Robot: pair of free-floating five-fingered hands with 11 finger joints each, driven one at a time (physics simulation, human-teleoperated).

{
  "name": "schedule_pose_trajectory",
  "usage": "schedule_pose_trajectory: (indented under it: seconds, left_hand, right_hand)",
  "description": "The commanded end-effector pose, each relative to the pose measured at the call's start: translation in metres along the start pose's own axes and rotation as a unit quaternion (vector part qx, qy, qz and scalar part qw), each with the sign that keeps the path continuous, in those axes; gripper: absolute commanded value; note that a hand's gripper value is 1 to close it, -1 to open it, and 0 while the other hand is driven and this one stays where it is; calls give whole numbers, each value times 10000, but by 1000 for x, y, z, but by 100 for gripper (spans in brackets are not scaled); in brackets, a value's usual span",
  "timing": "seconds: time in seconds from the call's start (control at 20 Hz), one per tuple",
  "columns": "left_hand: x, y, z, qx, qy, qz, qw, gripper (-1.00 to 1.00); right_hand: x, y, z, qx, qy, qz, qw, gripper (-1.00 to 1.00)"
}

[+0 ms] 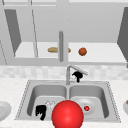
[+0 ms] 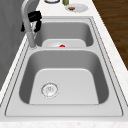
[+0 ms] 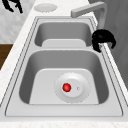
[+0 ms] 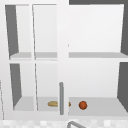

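Faucet (image 1: 75, 68) | we have our right hand (image 1: 77, 75) up by its neck | left hand (image 1: 41, 111) hangs half-curled, holding nothing | no water seen running yet

Front camera faces the sink (image 1: 67, 100) toward 12 o'clock, side cameras look along it from 9 and 3, upper camera shares the cabinet (image 4: 62, 75).
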Motion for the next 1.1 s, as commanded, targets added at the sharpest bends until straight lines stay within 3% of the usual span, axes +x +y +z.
schedule_pose_trajectory:
  seconds: [0.0,0.2,0.3,0.4,0.75,1.05]
  left_hand:
    - [0,0,0,0,0,0,10000,0]
    - [0,0,0,0,0,0,10000,0]
    - [0,0,0,0,0,0,10000,0]
    - [0,0,0,0,0,0,10000,0]
    - [0,0,0,0,0,0,10000,0]
    - [0,0,0,0,0,0,10000,0]
  right_hand:
    - [10,10,-18,506,134,3,9986,100]
    - [14,7,-33,539,169,-51,9984,100]
    - [12,6,-38,897,101,76,9959,100]
    - [4,8,-41,1053,105,-8,9944,100]
    - [-15,12,-38,760,-185,-586,9952,100]
    - [-23,16,-38,650,-566,-799,9931,100]
